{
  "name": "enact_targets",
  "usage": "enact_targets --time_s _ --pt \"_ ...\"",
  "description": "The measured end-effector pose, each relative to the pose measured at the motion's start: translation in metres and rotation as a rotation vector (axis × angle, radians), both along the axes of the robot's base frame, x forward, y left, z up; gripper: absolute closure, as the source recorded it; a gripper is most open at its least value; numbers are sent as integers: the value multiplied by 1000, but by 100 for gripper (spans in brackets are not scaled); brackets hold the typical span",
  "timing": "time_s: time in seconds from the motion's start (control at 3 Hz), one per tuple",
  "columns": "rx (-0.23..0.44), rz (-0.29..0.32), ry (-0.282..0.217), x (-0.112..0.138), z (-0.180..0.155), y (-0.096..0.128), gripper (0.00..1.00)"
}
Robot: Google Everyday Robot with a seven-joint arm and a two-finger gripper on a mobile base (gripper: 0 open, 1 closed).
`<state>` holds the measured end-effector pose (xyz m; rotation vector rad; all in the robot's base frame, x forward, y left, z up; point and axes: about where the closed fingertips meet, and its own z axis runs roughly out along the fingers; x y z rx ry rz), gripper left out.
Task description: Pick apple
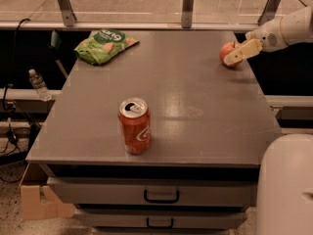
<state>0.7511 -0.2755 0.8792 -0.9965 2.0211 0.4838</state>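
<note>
Tabletop in the camera view, seen from the front and slightly above: a grey table (pixel 195 131) with a flat, dull surface.

At the far right corner sits the apple (pixel 226 51), small, round and red-orange. It rests on the table close to the right edge. The gripper (pixel 240 53) is right at the apple, reaching in from the right. Its tan tip lies slanted across the apple's right front and touches it or nearly does. Whether it grips the apple or is loose around it cannot be told, as its far side is hidden behind the fruit. A white arm (pixel 293 27) runs from the gripper off the right edge of the picture.

Near the front, left of centre, stands an orange-red can (pixel 135 127), upright with its top opened, well apart from the apple. At the far left corner lies a green bag (pixel 105 44), flat and crumpled.

Under the tabletop are two drawers (pixel 161 194) with dark handles. Left of the table, lower down, a clear bottle (pixel 38 84) stands on a ledge, and a cardboard box (pixel 36 199) sits on the floor. A rounded white body (pixel 286 185) fills the lower right corner.
</note>
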Motion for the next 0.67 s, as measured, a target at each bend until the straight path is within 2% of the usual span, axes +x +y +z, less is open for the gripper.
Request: enact_targets --time_s 0.33,0.67 --pt "-18 -27 -16 10 -9 -3 0" --pt "-18 -21 -6 13 -21 4 13"
